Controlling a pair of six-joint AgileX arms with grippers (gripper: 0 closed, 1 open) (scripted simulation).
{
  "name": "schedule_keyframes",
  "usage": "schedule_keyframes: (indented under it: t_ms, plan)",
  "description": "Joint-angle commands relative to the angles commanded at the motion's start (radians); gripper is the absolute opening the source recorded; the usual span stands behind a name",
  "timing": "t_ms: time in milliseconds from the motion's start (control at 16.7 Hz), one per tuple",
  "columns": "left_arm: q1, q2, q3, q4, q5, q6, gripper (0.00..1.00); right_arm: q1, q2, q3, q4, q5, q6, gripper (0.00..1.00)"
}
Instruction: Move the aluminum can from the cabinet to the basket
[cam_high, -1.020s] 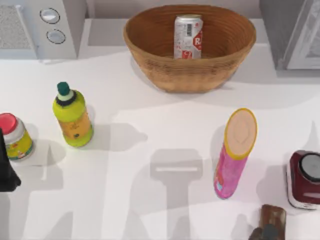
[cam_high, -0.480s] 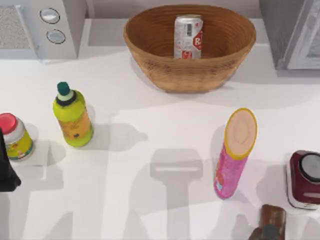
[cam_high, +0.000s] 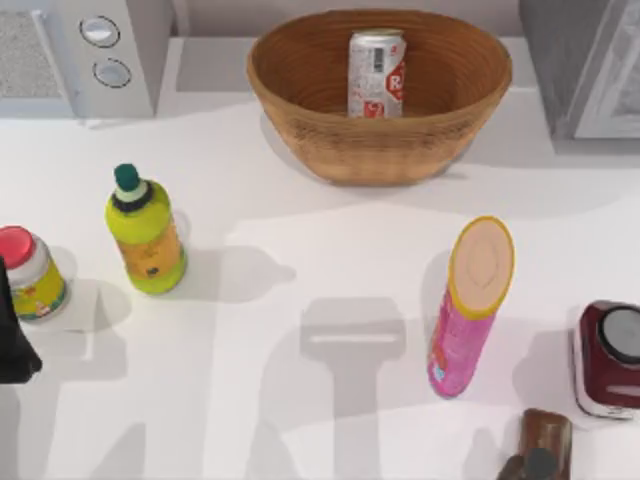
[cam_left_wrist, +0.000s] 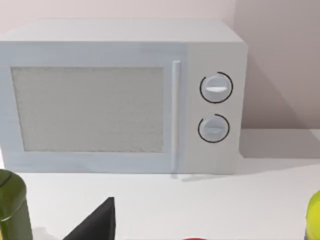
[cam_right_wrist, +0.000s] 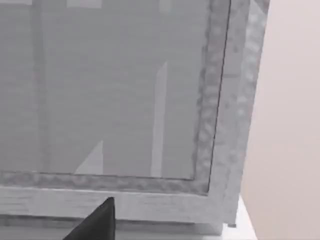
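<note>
One aluminum can (cam_high: 376, 74) stands upright inside the basket (cam_high: 300, 120), nothing crowding it.

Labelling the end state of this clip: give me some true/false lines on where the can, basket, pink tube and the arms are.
1. The silver aluminum can with the red and white label stands upright inside the brown woven wicker basket. True.
2. The tall pink tube with the yellow-rimmed lid lies inside the basket. False: it stands on the table, nearer the camera than the basket.
3. The grey cabinet is at the table's far right corner. True.
4. The left gripper grips the can. False: it sits at the table's left edge, beside the red-lidded jar.
</note>
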Motion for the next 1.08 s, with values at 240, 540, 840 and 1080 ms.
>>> schedule_keyframes:
  t_ms: [240, 540, 840, 1080]
  plan:
    - [0.0, 0.0, 0.0, 0.0, 0.0, 0.0, 1.0, -0.014, 0.028, -0.019, 0.002, -0.028, 0.011, 1.0]
    - [0.0, 0.0, 0.0, 0.0, 0.0, 0.0, 1.0, -0.003, 0.016, 0.011, -0.03, -0.023, 0.009, 1.0]
    - [0.0, 0.0, 0.0, 0.0, 0.0, 0.0, 1.0, 0.014, -0.04, 0.227, -0.276, -0.01, 0.014, 1.0]
    - [0.0, 0.0, 0.0, 0.0, 0.0, 0.0, 1.0, 0.013, -0.093, 0.507, -0.597, -0.011, 0.019, 1.0]
